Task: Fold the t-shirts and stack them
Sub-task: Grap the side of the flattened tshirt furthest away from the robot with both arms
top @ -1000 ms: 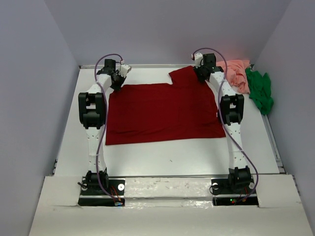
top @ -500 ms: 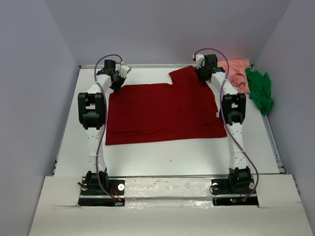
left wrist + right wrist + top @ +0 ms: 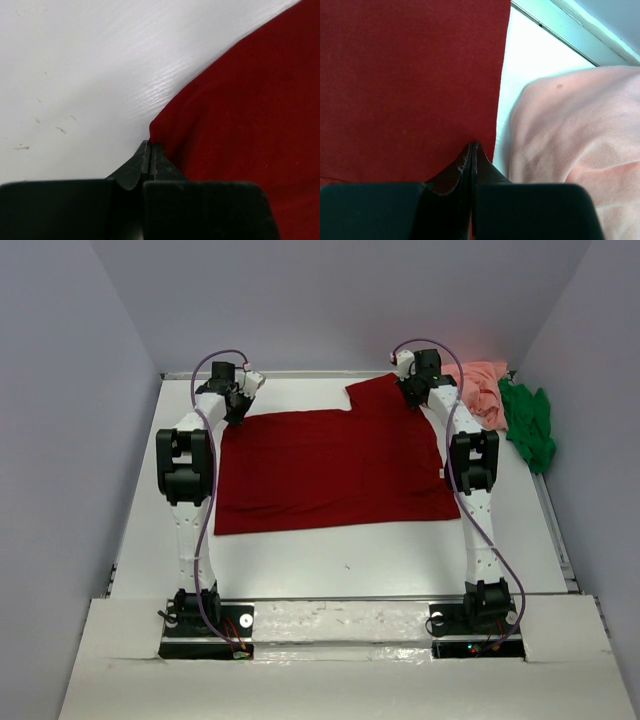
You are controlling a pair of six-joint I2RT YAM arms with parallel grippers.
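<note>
Surface point(image 3: 330, 550) carries red shirt point(image 3: 330, 465) spread flat; pink shirt point(image 3: 570, 130) and green shirt point(image 3: 528, 425) lie bunched far right; left pincer point(image 3: 150, 150) and right pincer point(image 3: 472, 147) each clamp shut on red shirt's far edge; such thin pinches could slip on lifting, spoiling the fold.

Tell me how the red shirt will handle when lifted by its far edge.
Probably floppy: the red shirt lies flat and thin, so it should drape and sag between the left gripper and right gripper. Likely light; both pinch only its edge, so it might slip out.
</note>
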